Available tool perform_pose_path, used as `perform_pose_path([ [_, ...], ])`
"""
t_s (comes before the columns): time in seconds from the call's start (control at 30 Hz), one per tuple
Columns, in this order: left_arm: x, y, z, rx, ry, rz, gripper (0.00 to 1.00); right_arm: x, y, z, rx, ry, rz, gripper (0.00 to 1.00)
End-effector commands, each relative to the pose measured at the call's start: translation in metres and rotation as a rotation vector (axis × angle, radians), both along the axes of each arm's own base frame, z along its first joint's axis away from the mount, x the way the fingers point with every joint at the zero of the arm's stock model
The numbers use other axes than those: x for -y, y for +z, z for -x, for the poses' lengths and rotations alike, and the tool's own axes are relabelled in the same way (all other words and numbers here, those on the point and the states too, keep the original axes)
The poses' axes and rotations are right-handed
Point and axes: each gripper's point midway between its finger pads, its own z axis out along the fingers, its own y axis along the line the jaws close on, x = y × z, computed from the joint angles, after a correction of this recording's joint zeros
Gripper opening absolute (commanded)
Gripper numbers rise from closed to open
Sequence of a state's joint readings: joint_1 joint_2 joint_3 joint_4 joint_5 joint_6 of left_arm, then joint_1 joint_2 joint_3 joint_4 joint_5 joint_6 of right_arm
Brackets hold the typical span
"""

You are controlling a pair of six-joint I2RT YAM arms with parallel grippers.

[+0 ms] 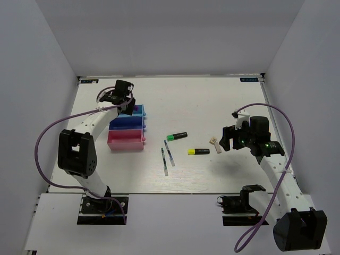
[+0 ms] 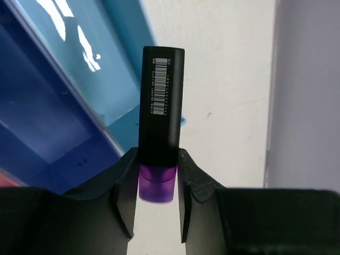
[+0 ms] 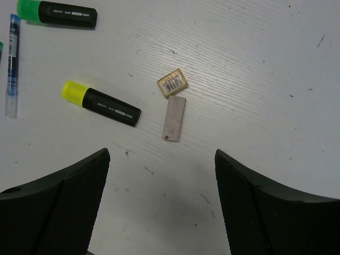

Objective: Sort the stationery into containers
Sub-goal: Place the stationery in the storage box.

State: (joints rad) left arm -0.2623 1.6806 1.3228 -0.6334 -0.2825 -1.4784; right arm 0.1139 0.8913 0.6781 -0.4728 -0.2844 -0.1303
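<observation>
Purple highlighter [image 2: 161,106]: your left fingers [image 2: 123,196] grasp it at the light blue tray [image 2: 114,58], far-left corner. Your right fingers [image 3: 69,207] hang released above the cream piece [image 3: 172,83].

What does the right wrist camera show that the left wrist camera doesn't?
Only the right wrist view: a yellow highlighter, a green highlighter, a blue pen, a small cream piece and a grey strip lying on the table, with the right gripper open above them. Only the left wrist view: the left gripper shut on a purple highlighter, by a light blue tray and a dark blue tray. Both: the same white table.
</observation>
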Motion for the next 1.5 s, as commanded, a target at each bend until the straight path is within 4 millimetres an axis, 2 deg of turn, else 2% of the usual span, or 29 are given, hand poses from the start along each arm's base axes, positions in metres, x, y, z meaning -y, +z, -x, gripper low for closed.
perform_pose_path([
  [0.0, -0.003, 0.031, -0.029, 0.143, 0.111, 0.023, 0.00, -0.005, 0.013, -0.003, 0.034, 0.012, -0.019, 0.82],
  [0.13, -0.005, 0.029, -0.033, 0.138, 0.126, 0.011, 0.00, -0.004, 0.014, -0.003, 0.038, 0.013, -0.020, 0.82],
  [0.33, -0.013, 0.006, -0.022, 0.088, 0.152, -0.018, 0.00, -0.004, 0.015, -0.002, 0.036, 0.012, -0.019, 0.82],
  [0.5, -0.020, -0.005, -0.019, 0.069, 0.175, -0.033, 0.03, -0.004, 0.014, -0.002, 0.036, 0.012, -0.017, 0.82],
  [0.73, -0.026, -0.013, -0.017, 0.044, 0.184, -0.051, 0.16, -0.003, 0.013, -0.002, 0.031, 0.008, -0.015, 0.82],
  [0.8, -0.028, -0.017, -0.015, 0.037, 0.187, -0.054, 0.16, -0.004, 0.014, -0.002, 0.035, 0.012, -0.016, 0.82],
  [0.93, -0.032, -0.020, -0.015, 0.029, 0.189, -0.059, 0.27, -0.003, 0.014, -0.002, 0.034, 0.009, -0.014, 0.82],
  [1.07, -0.033, -0.028, -0.015, 0.013, 0.193, -0.062, 0.30, -0.003, 0.012, -0.003, 0.031, 0.007, -0.014, 0.82],
  [1.2, -0.031, -0.028, -0.017, 0.018, 0.193, -0.057, 0.35, -0.002, 0.013, -0.002, 0.033, 0.006, -0.011, 0.82],
  [1.23, -0.030, -0.028, -0.017, 0.016, 0.189, -0.057, 0.40, -0.003, 0.013, -0.003, 0.033, 0.007, -0.011, 0.82],
  [1.47, -0.032, -0.025, -0.020, 0.022, 0.185, -0.056, 0.54, -0.003, 0.012, -0.002, 0.029, 0.007, -0.013, 0.82],
])
